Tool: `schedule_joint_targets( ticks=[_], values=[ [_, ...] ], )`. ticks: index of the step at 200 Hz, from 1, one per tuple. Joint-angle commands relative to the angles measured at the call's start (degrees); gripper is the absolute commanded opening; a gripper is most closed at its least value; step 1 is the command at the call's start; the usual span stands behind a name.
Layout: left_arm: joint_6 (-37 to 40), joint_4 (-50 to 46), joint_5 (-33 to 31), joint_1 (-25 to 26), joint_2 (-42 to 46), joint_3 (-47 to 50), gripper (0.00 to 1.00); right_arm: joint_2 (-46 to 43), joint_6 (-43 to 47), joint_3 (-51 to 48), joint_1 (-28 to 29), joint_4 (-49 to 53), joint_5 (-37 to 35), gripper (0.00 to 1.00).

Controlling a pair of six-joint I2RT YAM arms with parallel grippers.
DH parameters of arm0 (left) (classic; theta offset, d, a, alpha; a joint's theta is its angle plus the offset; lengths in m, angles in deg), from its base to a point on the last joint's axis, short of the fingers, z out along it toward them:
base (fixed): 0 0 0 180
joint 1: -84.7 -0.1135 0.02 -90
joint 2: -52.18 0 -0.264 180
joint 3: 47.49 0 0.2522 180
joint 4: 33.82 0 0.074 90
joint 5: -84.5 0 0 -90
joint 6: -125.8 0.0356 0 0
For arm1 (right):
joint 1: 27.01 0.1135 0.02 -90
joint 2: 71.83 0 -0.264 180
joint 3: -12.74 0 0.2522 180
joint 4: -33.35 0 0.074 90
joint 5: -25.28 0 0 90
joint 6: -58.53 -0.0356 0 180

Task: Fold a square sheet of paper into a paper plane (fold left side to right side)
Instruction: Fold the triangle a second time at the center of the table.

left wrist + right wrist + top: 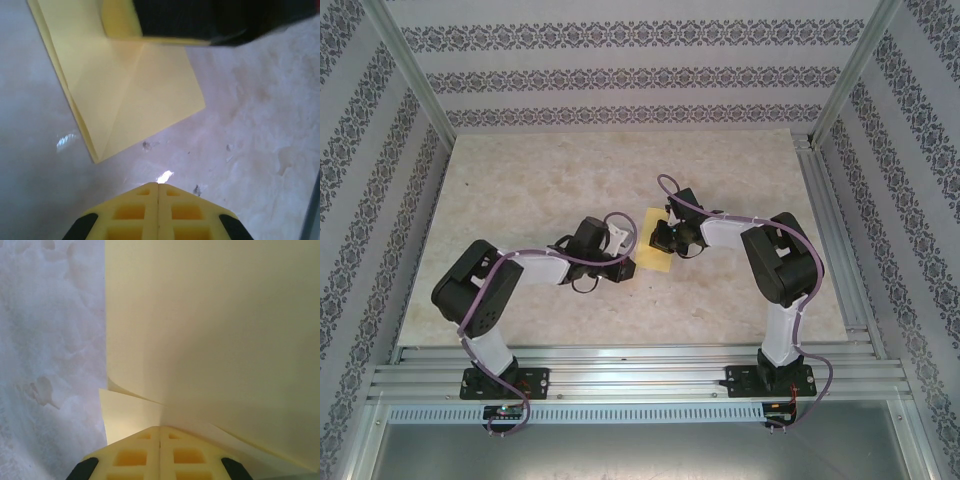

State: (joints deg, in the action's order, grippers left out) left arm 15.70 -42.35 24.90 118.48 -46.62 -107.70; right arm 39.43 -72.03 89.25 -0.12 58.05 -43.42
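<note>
- Your left gripper point(158, 186), pressed together and empty: the folded yellow paper point(135, 95) lies ahead, upper left of frame.
- Your right gripper point(160, 429), pressed together, touches it, so it's nearer.

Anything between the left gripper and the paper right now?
Nothing visible. Bare table, with a few small specks, lies between the shut left gripper and the paper's near corner. The right gripper is at the paper's far side, not in that path.
</note>
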Motion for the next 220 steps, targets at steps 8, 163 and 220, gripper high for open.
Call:
schedule_joint_targets(
  ticks=[8,163,220],
  values=[
    [1.8,-5.0,1.6,-0.8,0.0,-7.7,0.02,2.1,1.2,-0.5,-0.3,5.1,-3.7,0.00],
    [0.7,0.9,1.1,-0.8,-15.7,-8.5,0.00,0.3,0.3,0.8,0.0,4.4,-1.9,0.00],
    [1.0,1.5,0.5,-0.8,-16.0,-6.2,0.00,-8.1,-2.7,0.4,0.4,4.0,-1.8,0.00]
  ],
)
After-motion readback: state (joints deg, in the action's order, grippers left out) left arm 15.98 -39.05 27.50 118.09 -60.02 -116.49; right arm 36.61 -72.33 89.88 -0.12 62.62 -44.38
